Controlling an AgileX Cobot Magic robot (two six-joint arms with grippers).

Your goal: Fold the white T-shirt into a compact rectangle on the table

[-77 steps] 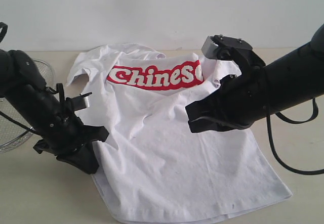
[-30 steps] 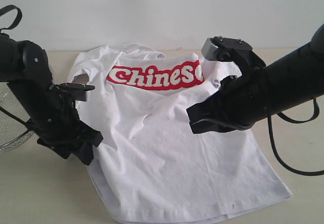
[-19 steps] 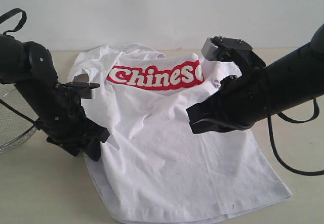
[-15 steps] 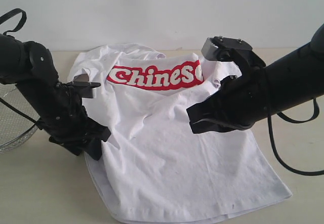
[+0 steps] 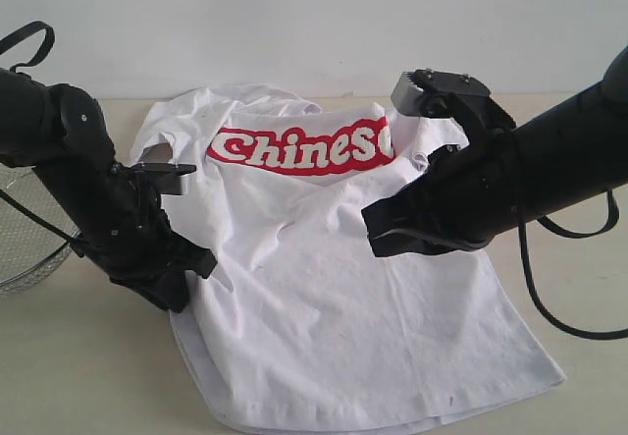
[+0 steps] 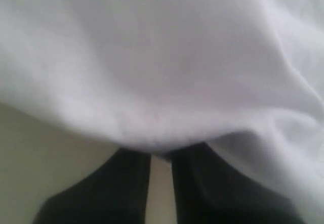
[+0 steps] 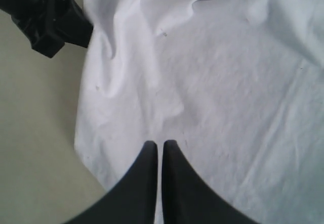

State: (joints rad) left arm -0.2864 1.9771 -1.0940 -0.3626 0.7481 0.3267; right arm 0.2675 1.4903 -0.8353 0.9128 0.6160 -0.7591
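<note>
The white T-shirt [image 5: 334, 288] lies spread and wrinkled on the table [image 5: 78, 376], its red lettering [image 5: 299, 148] at the far end. My left gripper [image 5: 186, 283] is down at the shirt's left side edge. In the left wrist view its dark fingers [image 6: 126, 183] stand nearly together, with the shirt's edge [image 6: 152, 57] bunched over their tips [image 6: 161, 155]. My right gripper [image 5: 378, 239] hovers over the middle of the shirt. In the right wrist view it [image 7: 162, 145] is shut with nothing in it, above the white cloth [image 7: 228, 82].
A round wire-mesh basket [image 5: 25, 248] sits at the left edge of the table, behind the left arm. The left arm's end [image 7: 50, 16] shows in the right wrist view beside bare tabletop [image 7: 35, 133]. A pale wall stands behind the table.
My left gripper has slid in to the shirt's left edge and its jaws are closing on the cloth. The right arm has not moved.
</note>
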